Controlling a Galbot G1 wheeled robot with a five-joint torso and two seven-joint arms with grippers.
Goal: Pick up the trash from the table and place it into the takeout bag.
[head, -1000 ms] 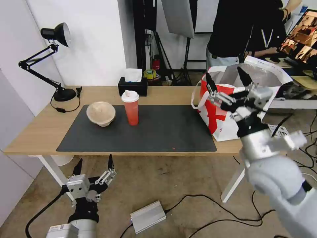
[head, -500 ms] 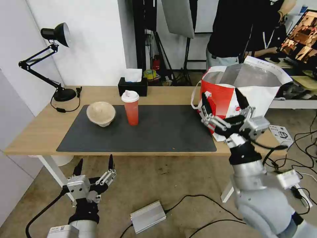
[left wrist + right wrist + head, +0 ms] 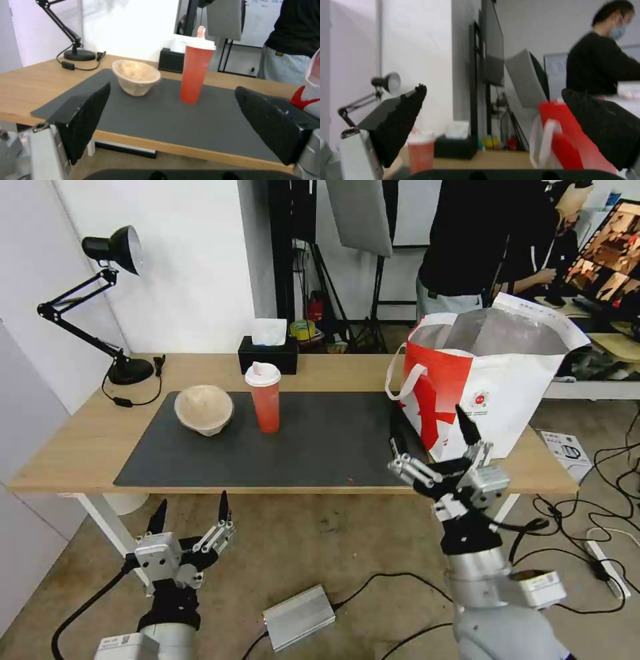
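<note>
Takeout bag (image 3: pixel 497 380) stands upright and open at the right end of the table (image 3: pixel 60 453), silvery lining showing, its base partly on the dark grey mat (image 3: pixel 300 447). Tall red cup (image 3: pixel 265 397) sits well left of the bag on the mat, beige paper-pulp bowl (image 3: pixel 204 409) just left of the cup — both untouched. Right gripper (image 3: pixel 433 447) hangs just in front of the bag near the table's front edge, jaws wide, holding nothing; left gripper (image 3: pixel 190 513) is below the table edge, far from the bag — jaws wide, empty.
</note>
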